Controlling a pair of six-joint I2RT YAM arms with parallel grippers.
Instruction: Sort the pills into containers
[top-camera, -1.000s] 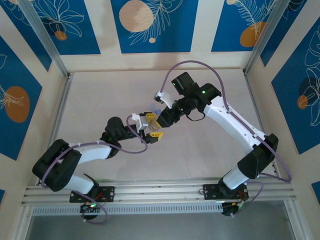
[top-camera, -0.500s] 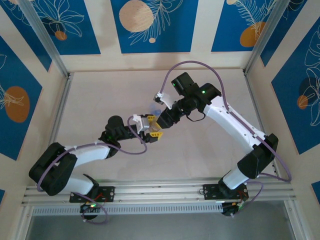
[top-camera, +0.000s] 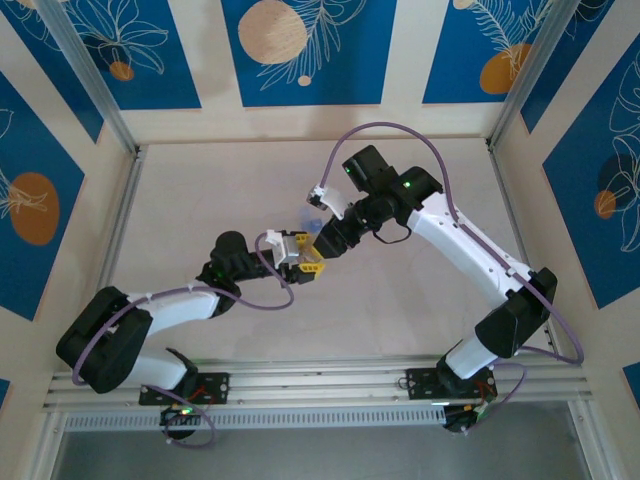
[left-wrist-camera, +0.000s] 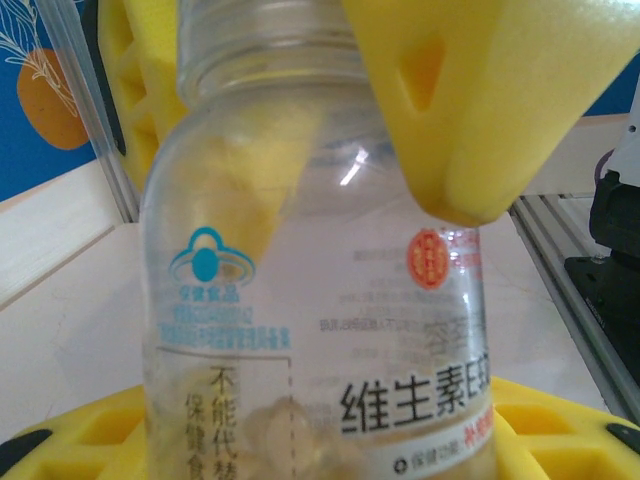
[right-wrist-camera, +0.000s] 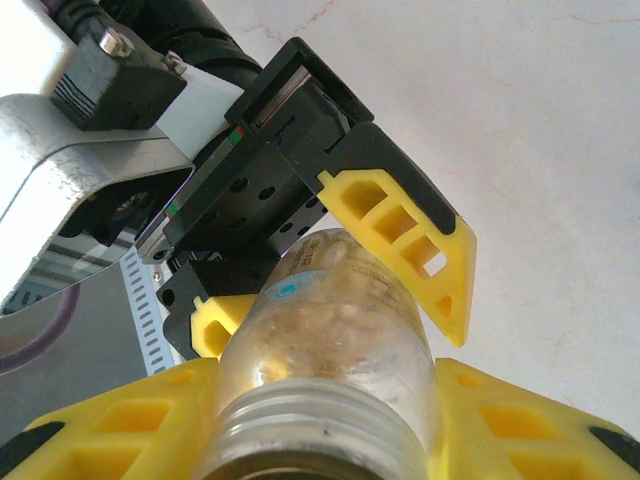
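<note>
Over the table (top-camera: 200, 190), left hand (top-camera: 309, 264) and right hand (top-camera: 324, 241) clasp a clear vial (left-wrist-camera: 310, 300) of tan pills (right-wrist-camera: 335, 325).

We see the vial (left-wrist-camera: 310, 280) as clear, glossy plastic or glass with printed lettering, and the pills (right-wrist-camera: 330, 320) inside as a dull tan mass. The yellow fingers (left-wrist-camera: 500, 100) look like matt, faintly grainy plastic. The table (right-wrist-camera: 520, 100) is smooth, pale and low-sheen, and the rail (top-camera: 320, 380) is bare grooved metal.

Left claw (top-camera: 306, 264) and right claw (top-camera: 322, 244) block each other, clear round plastic vial (left-wrist-camera: 310, 300) between; pale flat counter (top-camera: 400, 310) open around.
</note>
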